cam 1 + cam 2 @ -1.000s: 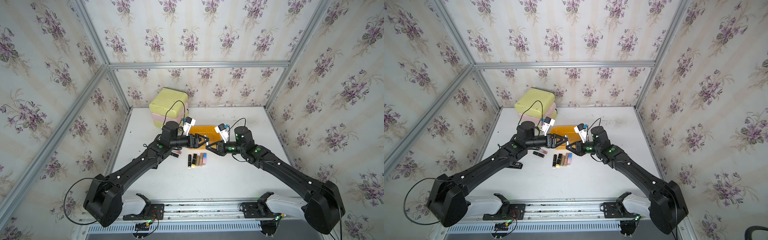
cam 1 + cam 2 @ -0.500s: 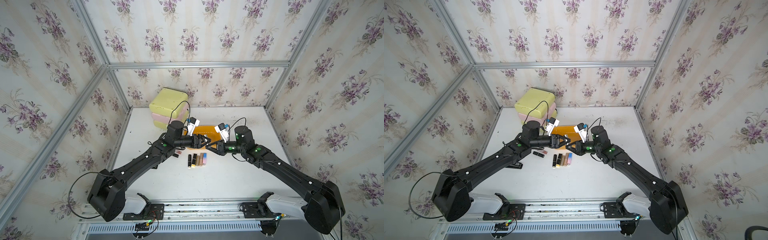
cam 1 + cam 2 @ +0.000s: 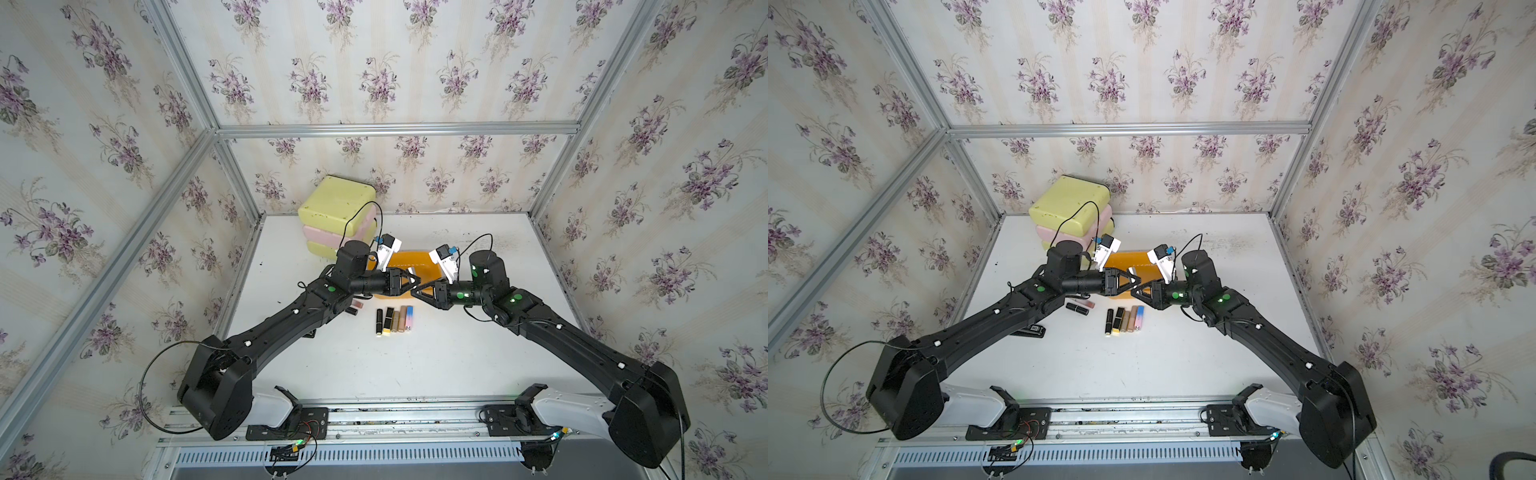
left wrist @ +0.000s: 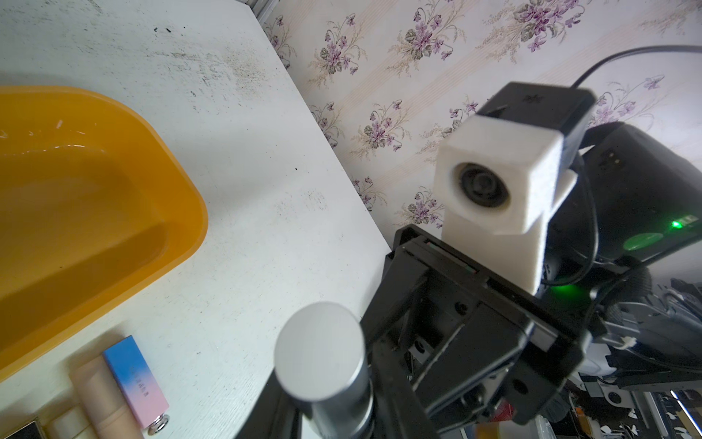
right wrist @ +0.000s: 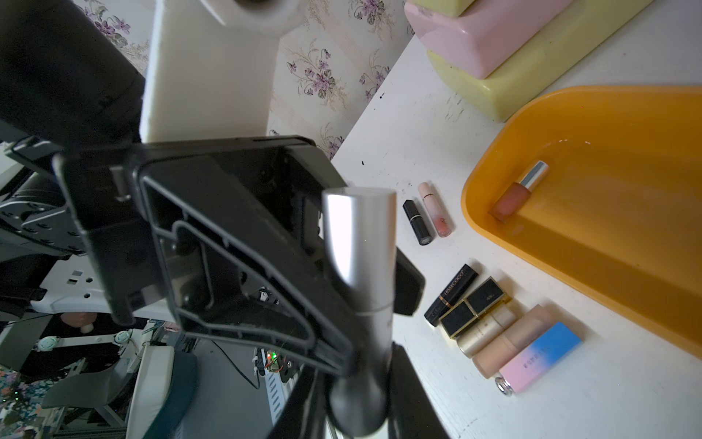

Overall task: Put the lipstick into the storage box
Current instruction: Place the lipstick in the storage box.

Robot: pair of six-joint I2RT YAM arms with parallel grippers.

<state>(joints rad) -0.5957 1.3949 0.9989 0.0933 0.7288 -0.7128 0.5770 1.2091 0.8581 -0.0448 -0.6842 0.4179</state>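
Between our two hands a silver lipstick (image 5: 357, 258) hangs in handover above the table (image 3: 415, 365): right hand (image 3: 417, 290) clamps its base, left hand (image 3: 411, 282) pinches narrow around its top. Just beyond both hands sits the storage box (image 5: 607, 213), holding one tube (image 5: 518, 195).

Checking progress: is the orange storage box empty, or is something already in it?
Not empty. One peach lip gloss with a silver cap lies inside the storage box, near its rounded end.
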